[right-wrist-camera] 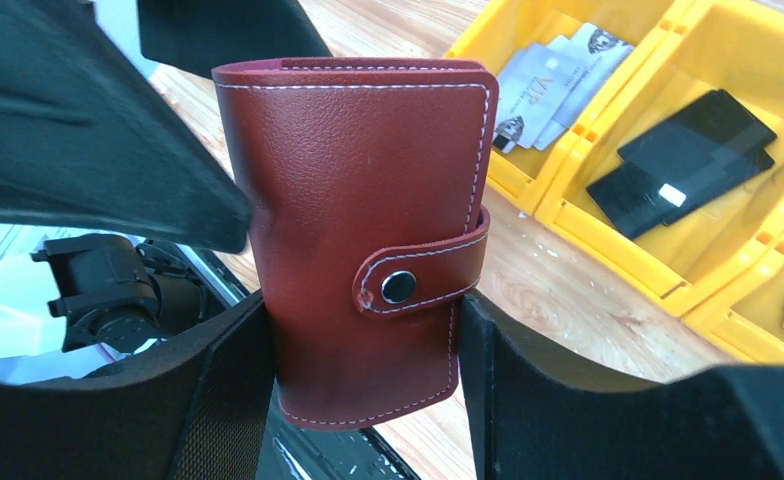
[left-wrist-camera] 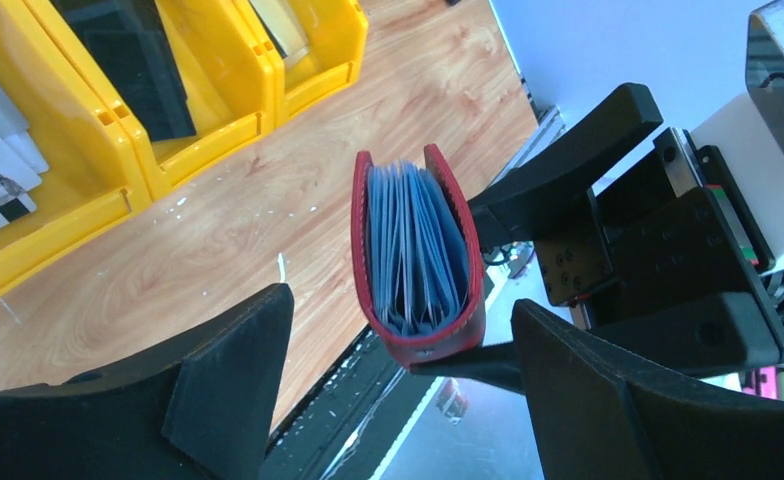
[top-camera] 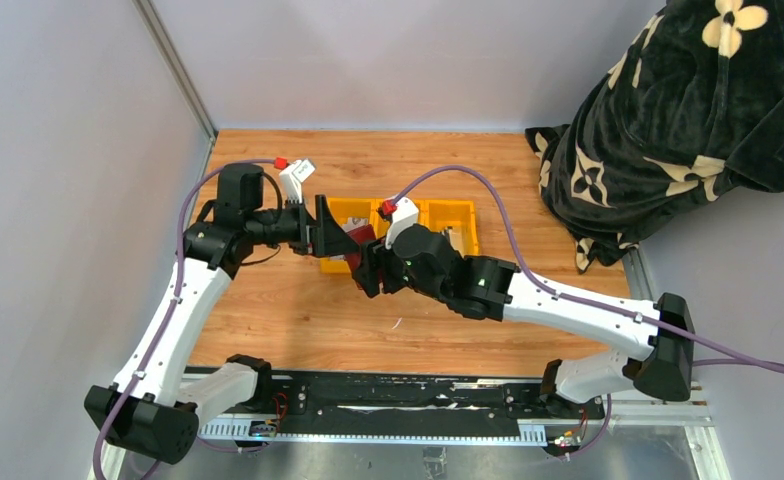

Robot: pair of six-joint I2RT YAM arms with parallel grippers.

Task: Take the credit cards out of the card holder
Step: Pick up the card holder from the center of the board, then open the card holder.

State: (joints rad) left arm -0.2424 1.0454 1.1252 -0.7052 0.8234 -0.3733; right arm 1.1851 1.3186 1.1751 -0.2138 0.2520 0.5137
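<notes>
Maroon card holder (top-camera: pixel 364 237) held aloft for the left jaws
Top: right gripper (top-camera: pixel 368 262) clamped it above the bench (top-camera: pixel 298 320), just near the yellow tray (top-camera: pixel 460 212). Left wrist: left gripper (left-wrist-camera: pixel 400 315) gaped either side, untouching, likely to reach its thin blue-grey sleeves (left-wrist-camera: pixel 413 250). Right wrist: grained stitched leather, tab (right-wrist-camera: pixel 418 272) snapped; black credit cards (right-wrist-camera: pixel 683 160) lay in the tray.

A robotics lab test cell: plain pale grey partition walls (top-camera: pixel 68 150) enclose a wood-grain tabletop (top-camera: pixel 298 320), with white-and-black robot arms (top-camera: pixel 183 300) bolted to a black metal rail (top-camera: pixel 398 405) at 6 o'clock.
</notes>
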